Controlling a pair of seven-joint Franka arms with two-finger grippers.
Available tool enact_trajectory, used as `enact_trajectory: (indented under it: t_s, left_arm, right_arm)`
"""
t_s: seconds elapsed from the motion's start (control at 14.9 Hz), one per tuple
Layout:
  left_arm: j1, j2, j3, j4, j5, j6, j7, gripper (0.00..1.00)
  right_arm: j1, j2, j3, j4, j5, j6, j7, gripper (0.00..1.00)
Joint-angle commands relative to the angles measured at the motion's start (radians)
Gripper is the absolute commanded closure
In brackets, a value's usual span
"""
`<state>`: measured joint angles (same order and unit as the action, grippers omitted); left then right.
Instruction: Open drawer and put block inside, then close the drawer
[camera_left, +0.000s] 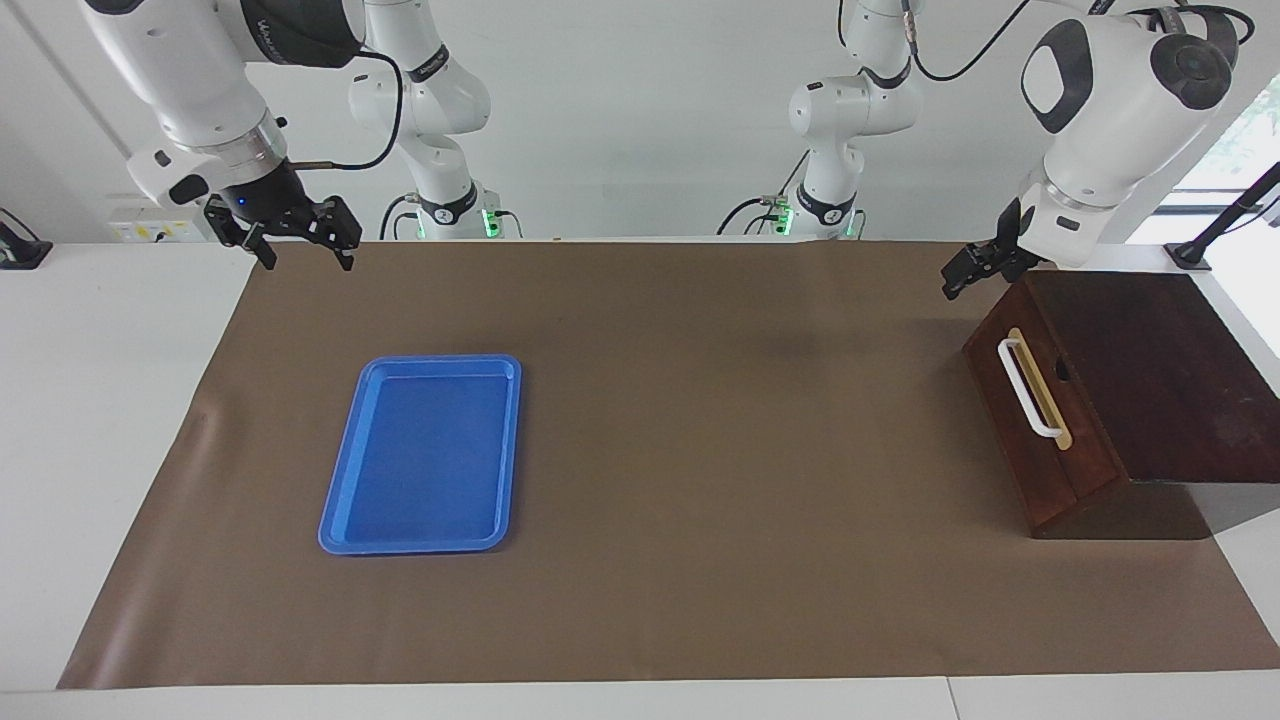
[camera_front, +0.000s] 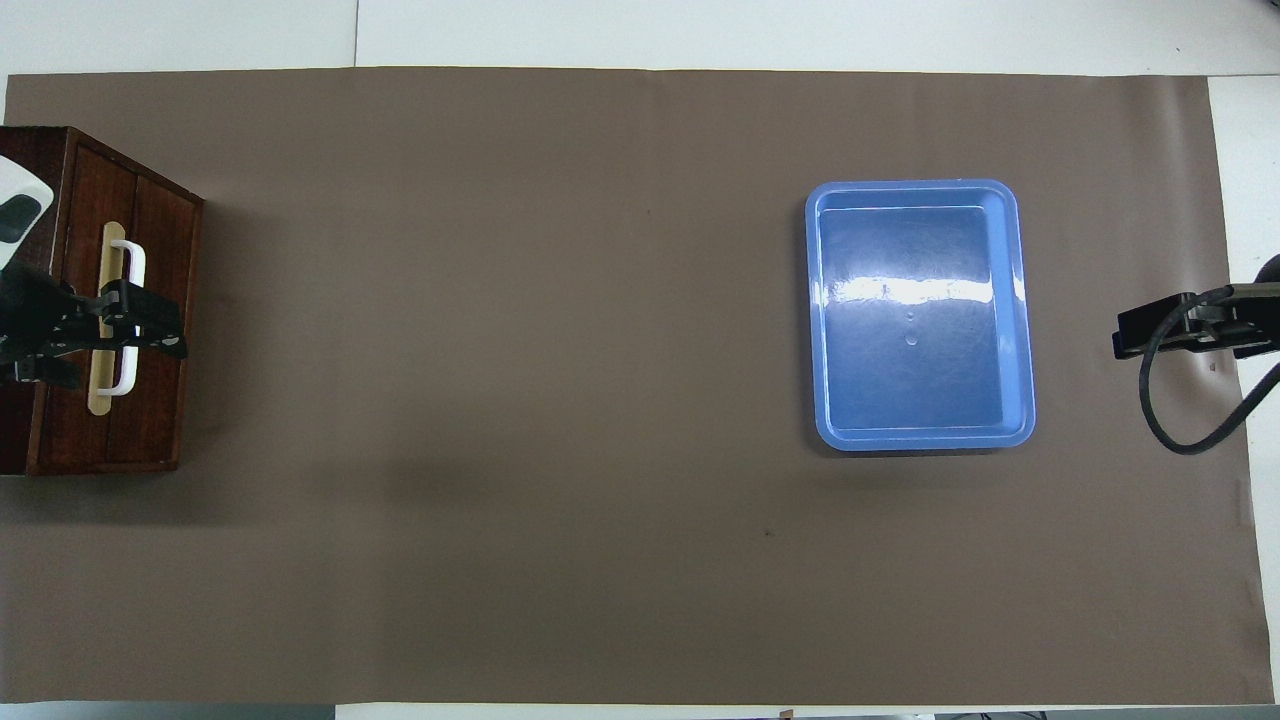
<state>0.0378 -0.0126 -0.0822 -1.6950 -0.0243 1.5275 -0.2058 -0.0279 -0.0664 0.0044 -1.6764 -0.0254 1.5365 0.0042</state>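
Note:
The drawer (camera_left: 1032, 462) is shut in its dark wooden box (camera_left: 1150, 380) at the left arm's end of the table, its white bar handle (camera_left: 1030, 392) facing the middle of the table. The overhead view shows the drawer front (camera_front: 158, 262) and handle (camera_front: 132, 262) too. My left gripper (camera_left: 972, 270) is open and empty, up in the air by the box's upper corner nearest the robots; in the overhead view it (camera_front: 172, 336) lies over the handle. My right gripper (camera_left: 305, 255) is open and empty, waiting over the mat's edge. The yellow block is out of view.
A flat blue tray (camera_left: 420, 455) lies empty on the brown mat (camera_left: 700, 450) toward the right arm's end; it also shows in the overhead view (camera_front: 920, 312). White tabletop borders the mat.

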Motion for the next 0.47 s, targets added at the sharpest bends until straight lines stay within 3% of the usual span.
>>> enact_trajectory:
  t_s: [0.0, 0.4]
  left_arm:
    - [-0.035, -0.007, 0.042, 0.034, -0.022, -0.041, 0.060, 0.00]
    - [-0.061, 0.000, 0.055, 0.047, -0.009, -0.027, 0.071, 0.00]
  right_arm:
    - [-0.006, -0.021, 0.003, -0.022, 0.009, 0.005, -0.012, 0.00]
    - [-0.006, -0.021, 0.003, -0.022, 0.009, 0.005, -0.010, 0.00]
